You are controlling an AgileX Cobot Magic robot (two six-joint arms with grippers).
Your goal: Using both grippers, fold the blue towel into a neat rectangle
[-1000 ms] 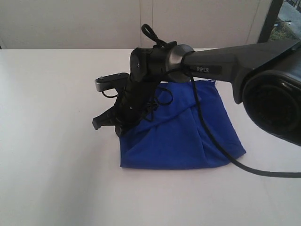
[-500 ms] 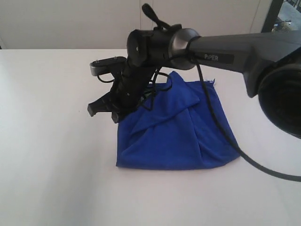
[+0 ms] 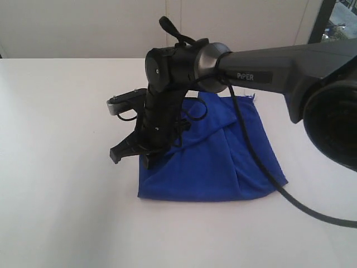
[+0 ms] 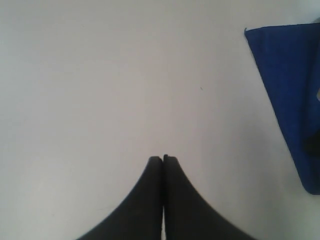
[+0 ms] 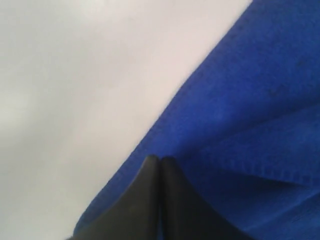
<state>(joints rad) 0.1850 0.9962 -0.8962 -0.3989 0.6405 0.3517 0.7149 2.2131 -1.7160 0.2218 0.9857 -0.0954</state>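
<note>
The blue towel (image 3: pixel 223 162) lies folded on the white table (image 3: pixel 56 184), a diagonal flap across its top and a loose thread at the far right corner. My right gripper (image 3: pixel 129 155) reaches over the towel from the right and points down at its left edge. Its fingers are shut, their tips (image 5: pixel 160 159) just over the towel's border (image 5: pixel 250 100), with no cloth seen between them. My left gripper (image 4: pixel 163 157) is shut over bare table, and the towel (image 4: pixel 290 75) lies off to one side of it. The exterior view does not show the left arm.
The right arm's black cable (image 3: pixel 262 167) trails across the towel and off to the right over the table. A pale wall (image 3: pixel 83 28) runs behind the table's far edge. A dark post (image 3: pixel 323 19) stands at the back right.
The right gripper rose and swung left off the towel's edge, then came back down at that edge. The towel's left side slid slightly left.
</note>
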